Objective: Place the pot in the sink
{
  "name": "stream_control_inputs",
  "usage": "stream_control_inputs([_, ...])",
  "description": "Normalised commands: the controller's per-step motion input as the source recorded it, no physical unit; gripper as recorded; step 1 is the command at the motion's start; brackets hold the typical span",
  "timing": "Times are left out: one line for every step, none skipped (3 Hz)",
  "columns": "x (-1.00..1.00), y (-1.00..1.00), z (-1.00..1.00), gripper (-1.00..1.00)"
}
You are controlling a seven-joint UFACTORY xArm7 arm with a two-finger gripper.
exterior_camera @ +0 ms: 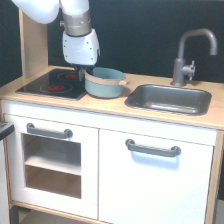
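The light blue-teal pot (pixel 104 84) with a tan rim band is on the wooden counter between the stovetop and the sink, its left side over the stovetop's right edge. It looks slightly tilted, with its left rim higher. My gripper (pixel 82 73) comes down from above at the pot's left rim. Its dark fingers appear closed on that rim and are partly hidden behind the pot. The grey metal sink (pixel 169 99) lies to the exterior view's right of the pot, with a curved grey faucet (pixel 190 52) behind it. No object shows in the basin.
The black stovetop (pixel 50 85) with red rings is at the exterior view's left. A wooden side panel (pixel 32 45) rises behind it. Below the counter are white cabinet doors with grey handles (pixel 152 148) and an open shelf (pixel 50 165).
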Motion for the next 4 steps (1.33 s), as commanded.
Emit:
stream_control_inputs([0.05, 0.00, 0.17, -0.98])
stream_control_inputs([0.05, -0.01, 0.18, -0.97])
stream_control_inputs([0.05, -0.02, 0.17, -0.96])
stream_control_inputs([0.05, -0.02, 0.14, -0.94])
